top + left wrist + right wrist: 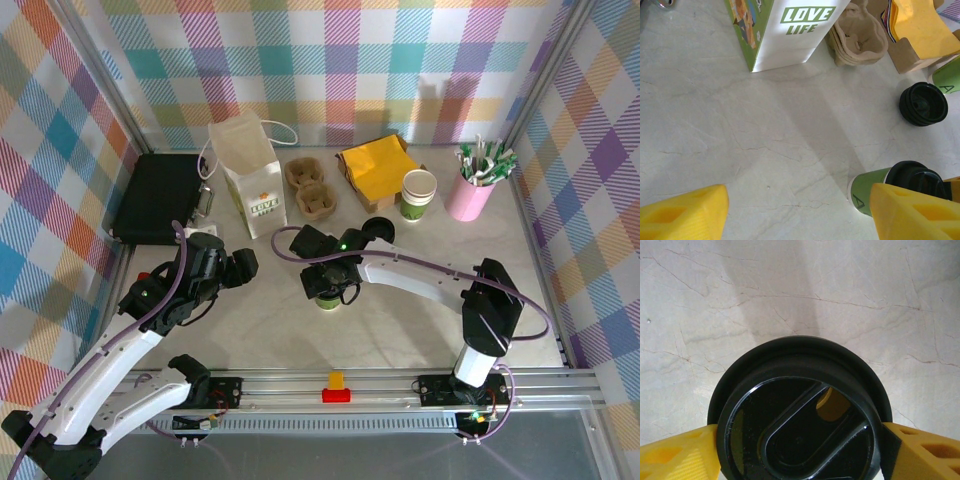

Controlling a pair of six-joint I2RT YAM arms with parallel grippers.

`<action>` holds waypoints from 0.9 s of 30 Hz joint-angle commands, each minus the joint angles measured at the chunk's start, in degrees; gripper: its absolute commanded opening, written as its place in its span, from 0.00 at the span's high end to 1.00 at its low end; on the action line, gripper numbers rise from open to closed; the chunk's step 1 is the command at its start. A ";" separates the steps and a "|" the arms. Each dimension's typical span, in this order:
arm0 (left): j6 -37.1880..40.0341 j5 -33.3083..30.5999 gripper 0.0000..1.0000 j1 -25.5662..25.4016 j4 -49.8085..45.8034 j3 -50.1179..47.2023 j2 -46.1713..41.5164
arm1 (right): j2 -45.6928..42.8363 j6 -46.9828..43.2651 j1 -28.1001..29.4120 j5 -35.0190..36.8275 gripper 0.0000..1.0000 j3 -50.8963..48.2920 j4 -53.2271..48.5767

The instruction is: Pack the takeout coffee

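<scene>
The takeout coffee, a green paper cup with a black lid, stands upright on the marble table near the middle. My right gripper comes down on it from above. In the right wrist view the black lid spans the whole gap of the right gripper, and both yellow fingers press against its rim. My left gripper hangs open to the left of the cup, nothing between its fingers. The left wrist view has the left gripper over bare table and the cup at lower right.
A white "LOVE LIFE" paper bag stands open at the back. Beside it lie cardboard cup carriers, yellow napkins, a lidless cup and a pink holder of stirrers. Spare black lids sit behind the cup. A black case lies far left.
</scene>
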 commanded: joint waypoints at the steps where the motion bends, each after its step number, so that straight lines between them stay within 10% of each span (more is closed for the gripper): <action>1: 0.81 -0.06 0.26 0.64 0.47 0.28 -0.01 | 1.49 -1.16 0.46 -0.01 0.23 0.51 -2.84; 12: 1.00 -0.25 0.26 0.63 -0.09 0.73 -0.10 | -4.78 -3.33 -5.50 3.78 0.24 -4.86 -3.84; 27: 0.72 -0.50 0.26 0.68 -0.99 1.28 -0.48 | -18.76 -11.69 -31.02 1.93 0.24 -18.58 1.45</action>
